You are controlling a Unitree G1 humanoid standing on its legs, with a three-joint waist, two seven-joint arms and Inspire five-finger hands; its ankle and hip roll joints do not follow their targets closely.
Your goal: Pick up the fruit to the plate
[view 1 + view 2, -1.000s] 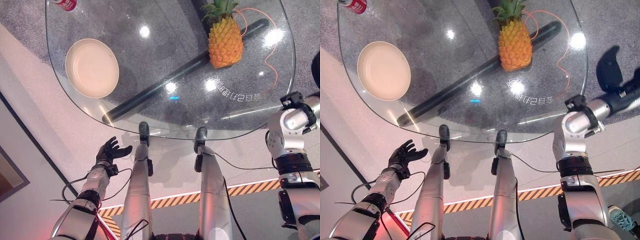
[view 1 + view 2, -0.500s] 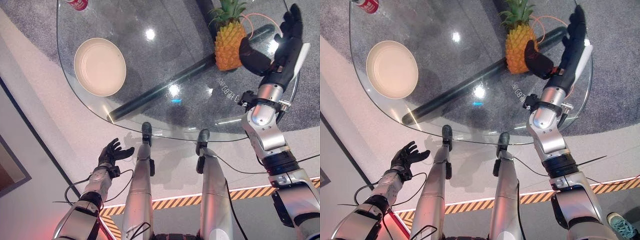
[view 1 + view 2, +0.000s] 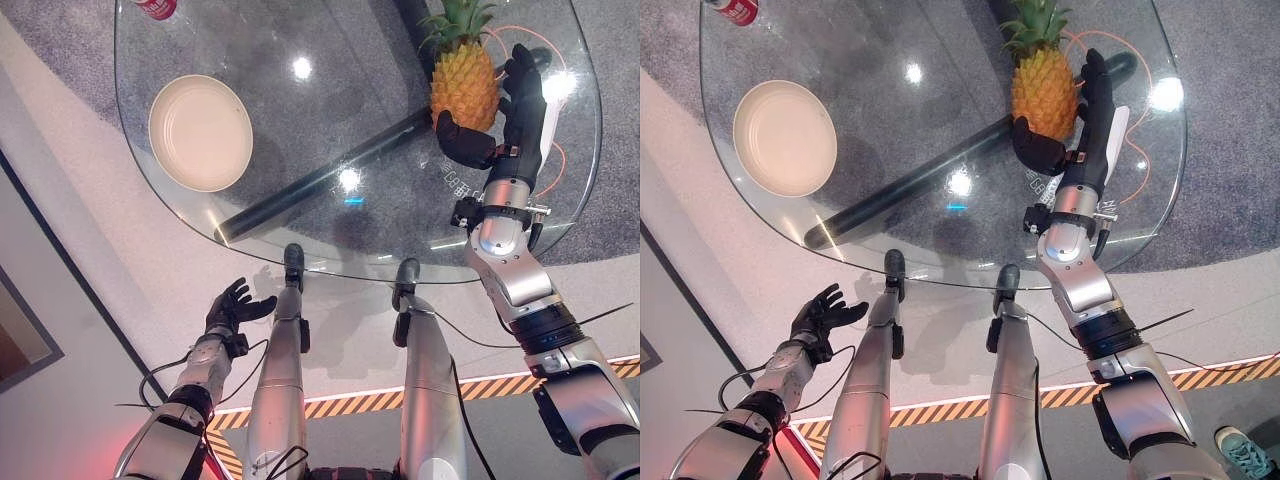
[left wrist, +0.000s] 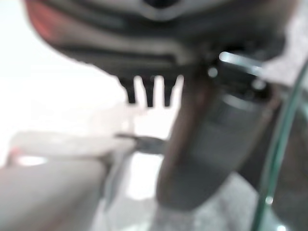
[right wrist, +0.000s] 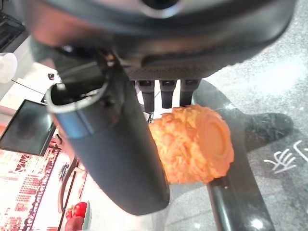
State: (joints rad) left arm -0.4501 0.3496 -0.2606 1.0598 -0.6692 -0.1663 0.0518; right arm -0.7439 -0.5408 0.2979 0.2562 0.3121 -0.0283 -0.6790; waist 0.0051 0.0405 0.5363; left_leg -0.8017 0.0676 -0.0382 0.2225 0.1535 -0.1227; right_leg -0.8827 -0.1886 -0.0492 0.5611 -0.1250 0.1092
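My right hand (image 3: 505, 120) is up over the glass table (image 3: 330, 210), spread wide, straight fingers standing along the pineapple's 3 o'clock side and my thumb tucked below its base at about 5 o'clock. Nothing gripped yet. From the wrist view the pineapple (image 5: 192, 142) lies on its side just past my fingertips (image 5: 165, 94), its flat orange base facing me, and the hand has not closed round it.

The fruit sits well in from the table's 1 o'clock edge, over the dark bar (image 3: 330, 175) that shows through the glass. The plate (image 3: 199, 132) is well apart, out at 10 o'clock, bare, with a red can (image 3: 155, 8) beyond it at 11.

To do this well, I'd say: push the palm in until it meets the rough skin, then wrap the fattest part of the body, thumb opposite the fingers. It looks heavy and stiff, so a fingertip pinch would likely let it roll. Keep off the leafy crown. An orange cord (image 3: 520, 45) loops close by at 2 o'clock, worth avoiding.

My left hand (image 3: 232, 305) hangs below the table edge at 7 o'clock, fingers loosely spread, idle.
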